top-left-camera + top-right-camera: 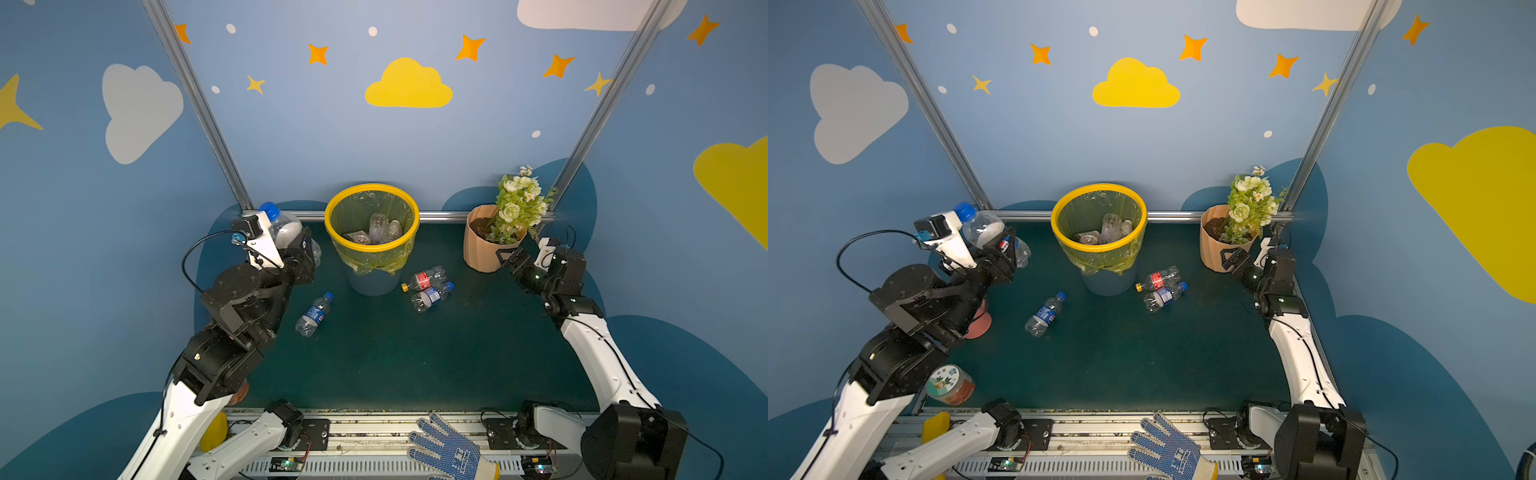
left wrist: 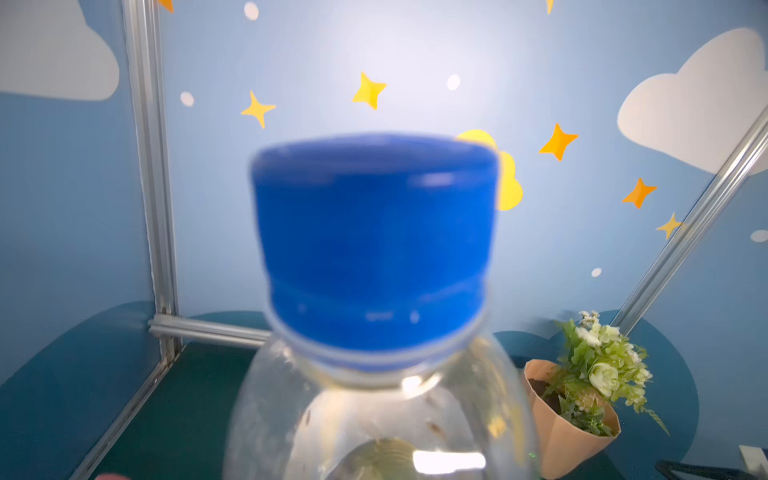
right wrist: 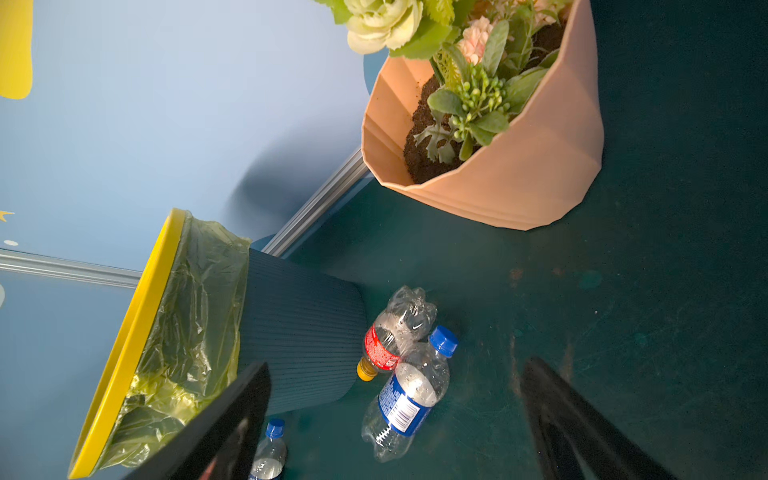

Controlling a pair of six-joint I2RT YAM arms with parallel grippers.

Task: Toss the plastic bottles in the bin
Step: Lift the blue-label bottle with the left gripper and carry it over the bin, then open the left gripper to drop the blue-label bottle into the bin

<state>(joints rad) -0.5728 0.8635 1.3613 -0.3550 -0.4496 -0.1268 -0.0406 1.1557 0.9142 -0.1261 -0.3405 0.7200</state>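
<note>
I read left gripper (image 1: pixel 302 254) clamped on clear blue-capped plastic bottle (image 1: pixel 286 229), raised left of yellow-rimmed grey-blue round bin (image 1: pixel 328 222); right gripper (image 1: pixel 510 258) jaws apart, just beside ribbed peach flower pot (image 1: pixel 478 249).

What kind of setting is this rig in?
Probably a staged test booth, not a real room: blue panels with painted clouds on aluminium framing, two arms mounted on a front rail, props like a lined bin and flower pot on a green mat.
</note>
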